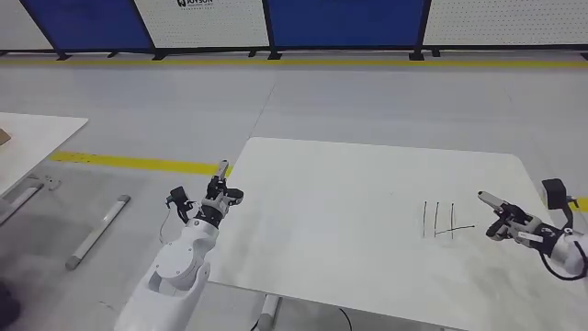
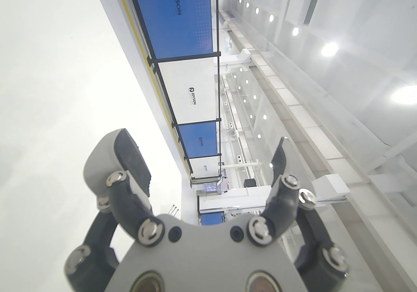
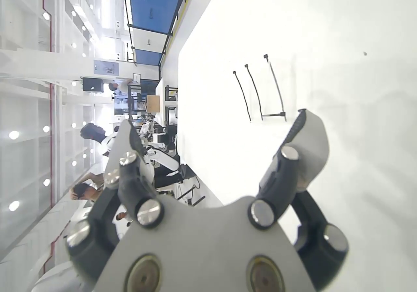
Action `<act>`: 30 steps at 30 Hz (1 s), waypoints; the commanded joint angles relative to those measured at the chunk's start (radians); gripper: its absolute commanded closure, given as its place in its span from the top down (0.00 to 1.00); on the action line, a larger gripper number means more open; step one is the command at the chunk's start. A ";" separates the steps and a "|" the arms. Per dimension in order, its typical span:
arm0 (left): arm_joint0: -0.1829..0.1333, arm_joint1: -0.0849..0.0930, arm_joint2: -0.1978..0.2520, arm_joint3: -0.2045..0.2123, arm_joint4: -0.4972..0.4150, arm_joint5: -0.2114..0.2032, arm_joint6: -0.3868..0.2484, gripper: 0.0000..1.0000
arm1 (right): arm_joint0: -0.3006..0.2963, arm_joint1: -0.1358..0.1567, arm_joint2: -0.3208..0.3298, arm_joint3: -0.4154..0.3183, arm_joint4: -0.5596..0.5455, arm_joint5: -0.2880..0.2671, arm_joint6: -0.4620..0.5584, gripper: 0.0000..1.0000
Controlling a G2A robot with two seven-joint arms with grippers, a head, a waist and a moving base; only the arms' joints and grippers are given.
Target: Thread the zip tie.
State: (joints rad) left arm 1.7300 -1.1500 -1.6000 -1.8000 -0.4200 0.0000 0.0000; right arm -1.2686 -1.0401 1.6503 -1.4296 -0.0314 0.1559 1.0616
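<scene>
Several black zip ties (image 1: 438,219) lie flat on the white table (image 1: 340,193) near its right end: three side by side and one crosswise at their near ends. My right gripper (image 1: 494,213) hovers just right of them, open and empty. The right wrist view looks along the table at the zip ties (image 3: 254,93), just beyond the open right gripper (image 3: 215,119). My left gripper (image 1: 223,179) sits at the table's left edge, far from the ties, open and holding nothing. Past the spread left gripper (image 2: 203,143), the zip ties (image 2: 174,208) appear tiny at the table's far end.
The table (image 3: 325,13) has broad bare surface between the two arms. A second white table (image 1: 28,138) stands off to the left, with a metal bar (image 1: 96,232) on the floor beside it. Blue and white panels (image 1: 344,5) line the back.
</scene>
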 commanded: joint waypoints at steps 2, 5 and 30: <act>0.000 0.000 0.000 0.000 0.000 0.000 0.000 1.00 | 0.000 0.000 0.000 0.000 0.000 0.000 0.000 1.00; 0.000 0.000 0.000 0.000 0.000 0.000 0.000 1.00 | 0.001 0.004 0.000 -0.010 -0.059 -0.016 -0.019 1.00; 0.000 0.000 0.000 0.000 0.000 0.000 0.000 1.00 | 0.187 0.008 -0.160 0.229 -0.187 -0.071 0.030 1.00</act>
State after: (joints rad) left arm 1.7300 -1.1500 -1.6000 -1.8000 -0.4200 0.0000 0.0000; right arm -1.0813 -1.0320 1.4906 -1.2003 -0.2184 0.0847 1.0915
